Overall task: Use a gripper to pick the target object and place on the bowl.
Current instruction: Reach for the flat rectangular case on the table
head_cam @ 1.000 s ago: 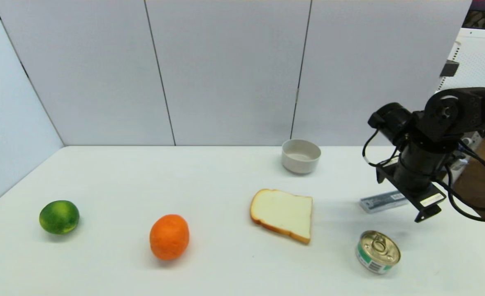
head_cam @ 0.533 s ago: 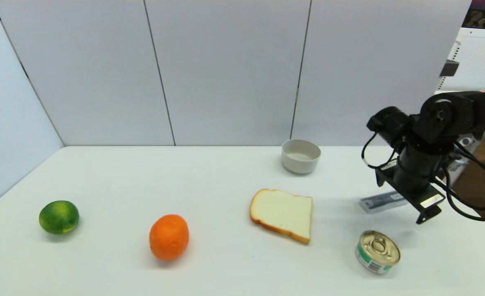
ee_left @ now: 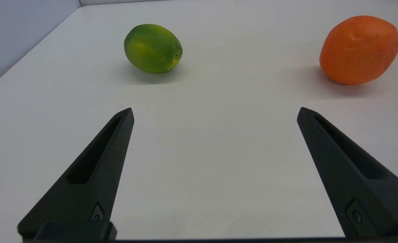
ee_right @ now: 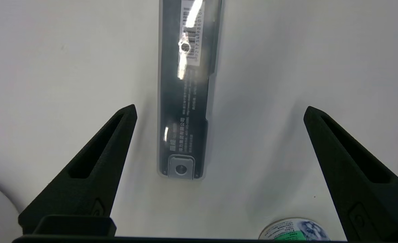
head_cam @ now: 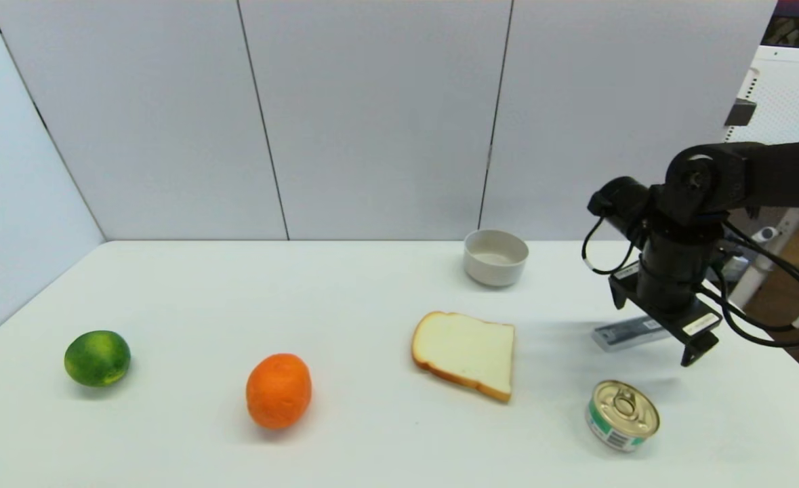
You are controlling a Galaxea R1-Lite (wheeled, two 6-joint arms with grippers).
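Note:
The grey flat pack (head_cam: 626, 333) with a white label strip lies on the white table at the right, partly hidden by my right arm. My right gripper (head_cam: 667, 318) hangs over its right end, pointing down. In the right wrist view the right gripper (ee_right: 219, 108) is open and empty. The pack (ee_right: 183, 101) lies lengthwise between the fingers, nearer one finger and touching neither. The off-white bowl (head_cam: 496, 257) stands empty at the back, left of the arm. My left gripper (ee_left: 215, 111) is open and empty over bare table, out of the head view.
A gold-topped tin can (head_cam: 622, 415) stands in front of the pack and shows at the edge of the right wrist view (ee_right: 293, 229). A bread slice (head_cam: 465, 352) lies mid-table. An orange (head_cam: 278, 390) and a lime (head_cam: 97, 358) sit to the left. The table's right edge is near the arm.
My right arm has hardly moved, and the gripper is still over the pack. The pack and the other objects have not moved.

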